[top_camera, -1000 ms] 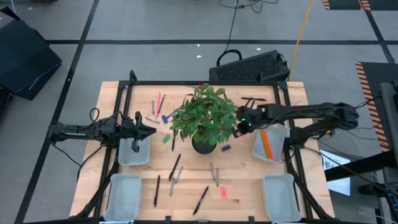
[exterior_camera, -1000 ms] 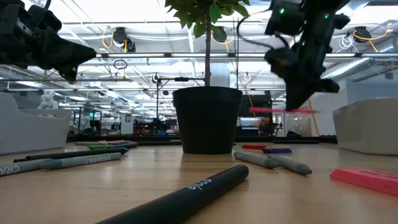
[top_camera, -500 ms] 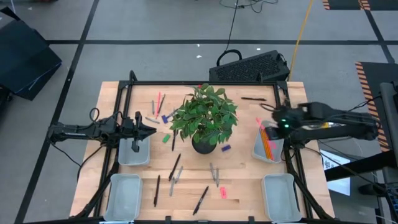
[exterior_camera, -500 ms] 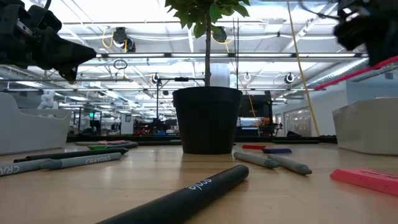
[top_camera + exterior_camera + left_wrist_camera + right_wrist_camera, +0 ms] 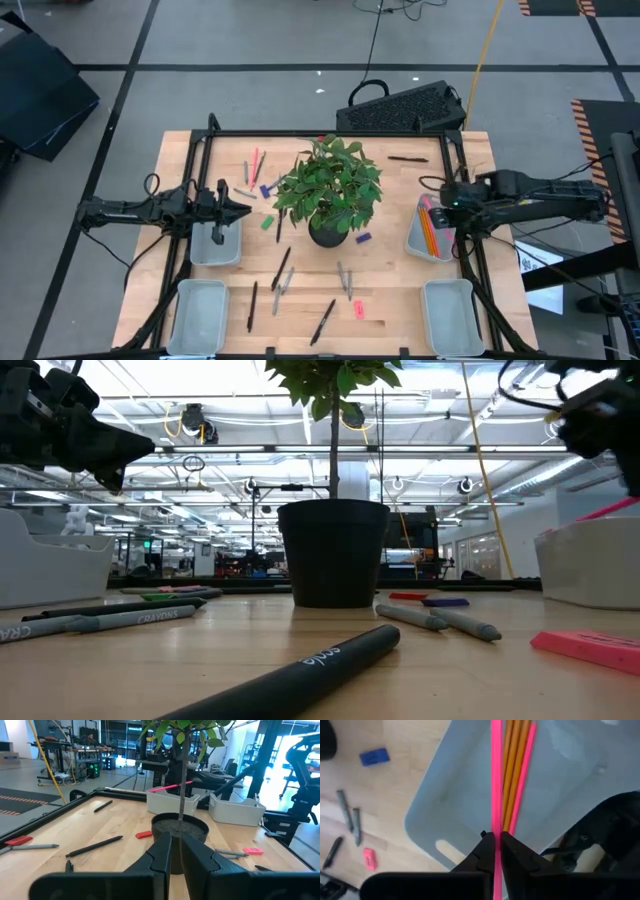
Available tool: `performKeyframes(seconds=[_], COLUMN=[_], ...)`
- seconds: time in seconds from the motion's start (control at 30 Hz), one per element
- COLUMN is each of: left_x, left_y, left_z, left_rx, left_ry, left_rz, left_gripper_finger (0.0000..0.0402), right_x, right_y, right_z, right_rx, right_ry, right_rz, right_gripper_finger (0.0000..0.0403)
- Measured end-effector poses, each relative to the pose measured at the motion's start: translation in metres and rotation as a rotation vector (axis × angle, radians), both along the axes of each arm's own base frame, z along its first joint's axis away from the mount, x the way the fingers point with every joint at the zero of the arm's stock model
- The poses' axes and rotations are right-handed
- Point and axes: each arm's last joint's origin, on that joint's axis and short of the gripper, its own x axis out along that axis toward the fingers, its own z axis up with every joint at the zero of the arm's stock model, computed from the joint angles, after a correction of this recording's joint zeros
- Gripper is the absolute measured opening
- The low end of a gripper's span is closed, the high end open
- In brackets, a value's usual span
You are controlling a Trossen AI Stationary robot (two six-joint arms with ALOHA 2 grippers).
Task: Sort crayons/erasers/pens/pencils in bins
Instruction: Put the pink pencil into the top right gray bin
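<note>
Now the right gripper (image 5: 493, 851) hangs over the far right bin (image 5: 434, 229), having swung there from beside the plant pot (image 5: 330, 233) a second ago, when it was lifting a pink pencil (image 5: 496, 785) near the leaves. Its fingers are clamped on that thin, straight pink stick, which lies lengthwise over the smooth, pale, round-cornered tray and beside the orange pencils (image 5: 512, 775) and another pink one already inside. By the look of it the carry is done and only the drop remains. The left gripper (image 5: 241, 209) has not shifted, waiting with fingers slightly apart and nothing between them above the far left bin (image 5: 215, 246). On the bare wooden table (image 5: 390, 285) are slim matte black pens (image 5: 281, 268) and a stubby blue eraser (image 5: 375, 757), unsorted, with grey crayons (image 5: 349, 817) nearby
</note>
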Motion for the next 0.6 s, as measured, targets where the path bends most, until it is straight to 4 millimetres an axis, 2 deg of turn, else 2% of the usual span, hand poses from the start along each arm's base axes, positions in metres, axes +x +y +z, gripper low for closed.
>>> performKeyframes(seconds=[0.27, 0.43, 0.53, 0.6], left_x=[0.000, 0.000, 0.000, 0.000], left_y=[0.000, 0.000, 0.000, 0.000], left_z=[0.000, 0.000, 0.000, 0.000], left_rx=[0.000, 0.000, 0.000, 0.000], left_ry=[0.000, 0.001, 0.000, 0.001], left_rz=[-0.001, 0.000, 0.000, 0.000], left_gripper_finger=[0.0042, 0.0042, 0.0042, 0.0042], right_x=[0.014, 0.019, 0.021, 0.029], right_y=[0.002, 0.002, 0.002, 0.001], right_z=[-0.013, -0.015, -0.009, 0.004], right_rx=[0.039, 0.021, 0.009, -0.043], right_ry=[0.101, 0.125, 0.089, 0.001], right_rz=[0.022, 0.031, 0.052, 0.071], right_gripper_finger=[0.0037, 0.0081, 0.0107, 0.0116])
